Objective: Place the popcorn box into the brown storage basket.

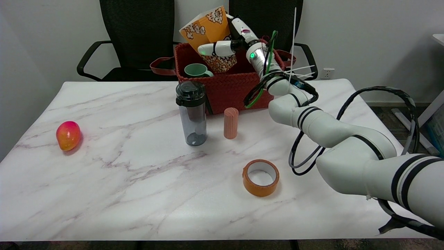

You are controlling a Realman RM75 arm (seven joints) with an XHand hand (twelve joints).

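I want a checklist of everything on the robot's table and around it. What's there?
Surface: white marble-pattern table.
Job's things: orange popcorn box, tilted, over the brown woven storage basket; green mug inside the basket.
Clutter: clear bottle with black lid, pink wooden cylinder, orange tape roll, red-yellow mango.
Robot hand: right robot hand holds the popcorn box.
Cables: black and green cables along the arm.
Surroundings: two black office chairs, white wall.

Mango (pixel 68 135), bottle (pixel 191 113), tape roll (pixel 261 177)

orange popcorn box (pixel 205 28) w/ popcorn print; red-brown basket (pixel 236 88); green mug (pixel 196 70)
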